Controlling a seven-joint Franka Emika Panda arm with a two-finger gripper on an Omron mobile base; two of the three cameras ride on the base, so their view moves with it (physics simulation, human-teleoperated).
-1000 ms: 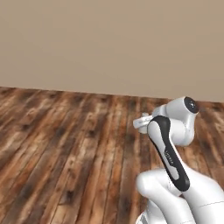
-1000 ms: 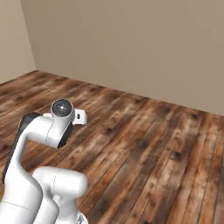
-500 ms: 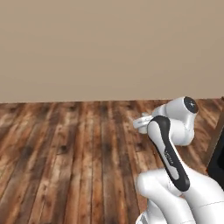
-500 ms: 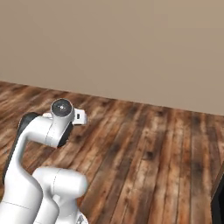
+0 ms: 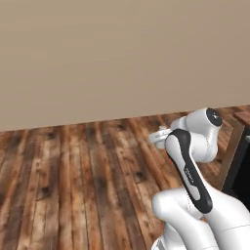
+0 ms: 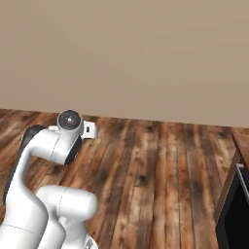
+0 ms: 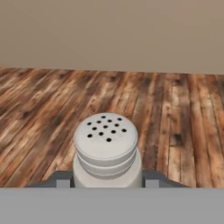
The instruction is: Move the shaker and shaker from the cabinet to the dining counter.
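A small light-grey shaker (image 7: pixel 105 146) with a perforated rounded cap stands upright between my gripper (image 7: pixel 107 180) fingertips (image 7: pixel 61 180), and the gripper is shut on it. Wooden floor lies beyond it. In the left base view the arm is folded close to the base, and the white hand (image 5: pixel 159 136) pokes out left of the elbow. From the right base view the same hand (image 6: pixel 89 130) juts right of the upper joint. The cabinet and the dining counter are out of view.
Dark-stained plank floor (image 5: pixel 73 180) runs up to a plain beige wall (image 5: pixel 122 53). A dark panel with a brown wooden edge (image 5: pixel 238 161) stands at the far right, seen too at the right edge (image 6: pixel 234 209) of the right base view.
The whole picture has swung, so the base has turned: the floor boards slid sideways and the dark panel came in at the right. The arm's pose and its hold on the shaker are unchanged.
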